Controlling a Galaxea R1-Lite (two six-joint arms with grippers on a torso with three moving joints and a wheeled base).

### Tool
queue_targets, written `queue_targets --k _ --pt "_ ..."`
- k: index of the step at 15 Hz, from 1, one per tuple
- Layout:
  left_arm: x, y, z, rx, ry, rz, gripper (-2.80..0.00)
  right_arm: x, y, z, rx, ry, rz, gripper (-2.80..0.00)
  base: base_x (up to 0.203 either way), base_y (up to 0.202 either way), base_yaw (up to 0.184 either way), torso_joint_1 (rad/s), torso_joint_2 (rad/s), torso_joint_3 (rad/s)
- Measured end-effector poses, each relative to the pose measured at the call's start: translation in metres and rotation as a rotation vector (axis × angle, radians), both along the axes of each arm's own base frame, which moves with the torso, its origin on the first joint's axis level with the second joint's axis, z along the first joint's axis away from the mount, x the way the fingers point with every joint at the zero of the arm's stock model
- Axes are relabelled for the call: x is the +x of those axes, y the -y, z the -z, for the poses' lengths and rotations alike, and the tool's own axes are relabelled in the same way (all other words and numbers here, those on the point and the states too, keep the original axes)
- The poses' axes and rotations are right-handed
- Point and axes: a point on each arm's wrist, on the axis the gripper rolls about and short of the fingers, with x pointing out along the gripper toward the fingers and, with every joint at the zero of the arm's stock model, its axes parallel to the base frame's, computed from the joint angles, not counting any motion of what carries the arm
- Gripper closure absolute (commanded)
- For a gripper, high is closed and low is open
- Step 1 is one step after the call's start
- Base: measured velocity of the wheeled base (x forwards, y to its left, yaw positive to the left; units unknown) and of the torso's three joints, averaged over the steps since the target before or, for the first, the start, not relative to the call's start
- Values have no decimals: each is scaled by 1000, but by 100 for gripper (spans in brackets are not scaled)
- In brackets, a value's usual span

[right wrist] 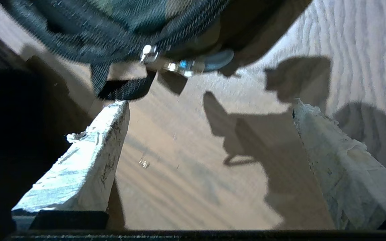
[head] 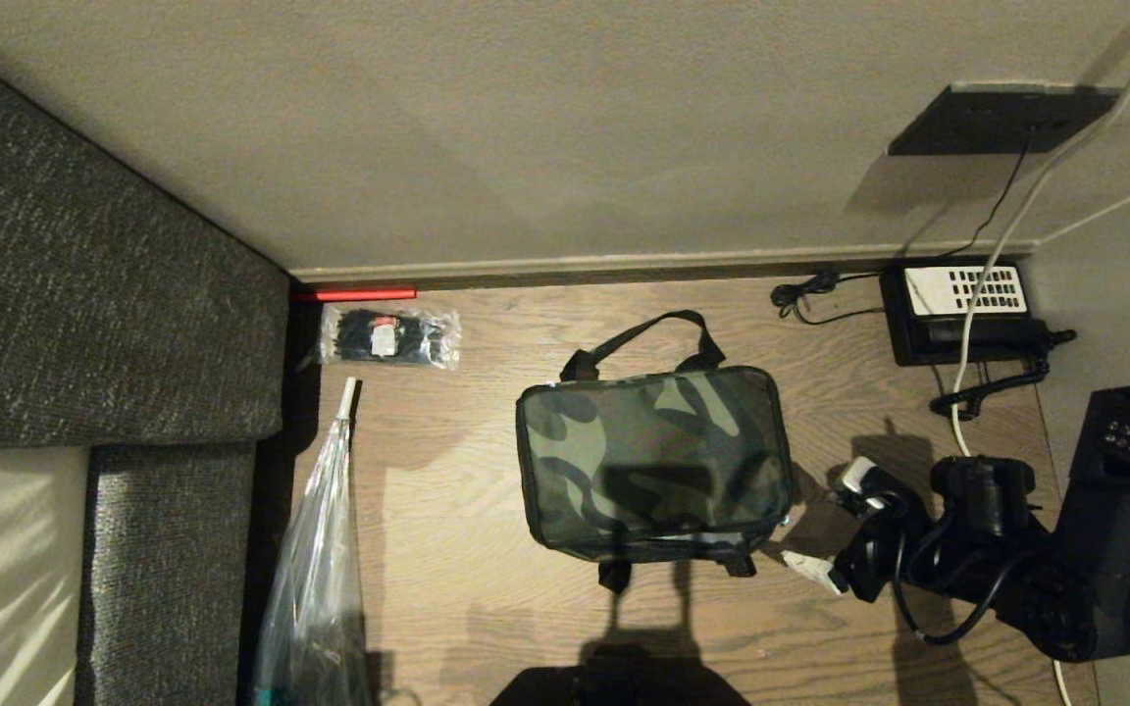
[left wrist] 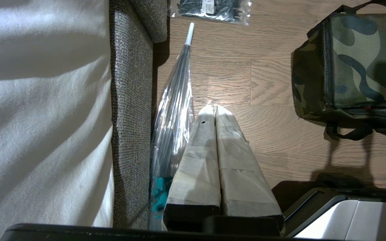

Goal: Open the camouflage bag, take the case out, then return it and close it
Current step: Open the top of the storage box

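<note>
While I'm watching from the head camera, the camouflage bag [head: 651, 459] is sitting zipped on the floor, my right gripper [head: 828, 528] spread wide at its corner. Left gripper [left wrist: 213, 110] is idling, fingers pressed together. Right wrist is showing the zipper pull [right wrist: 183, 65]; the soft fabric will likely sag, so I'm about to pinch there.

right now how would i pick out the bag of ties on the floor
Find the grey fabric sofa on the wooden floor. At its far corner by the wall lies a clear plastic packet of black cable ties. Unlike the clear folded umbrella beside it, it is flat and short.
</note>
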Motion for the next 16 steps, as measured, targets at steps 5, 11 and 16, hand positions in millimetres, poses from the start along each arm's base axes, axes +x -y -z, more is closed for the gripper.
queue_targets --k 5,11,16 --pt "0 0 0 0 0 0 0 13 -3 8 50 30 -14 -280 0 0 0 0 0 0" --pt "0 0 0 0 0 0 0 21 -13 14 147 -1 18 -280 0 0 0 0 0 0" --pt "0 0 0 0 0 -1 0 24 -14 20 138 22 4 -280 0 0 0 0 0 0"
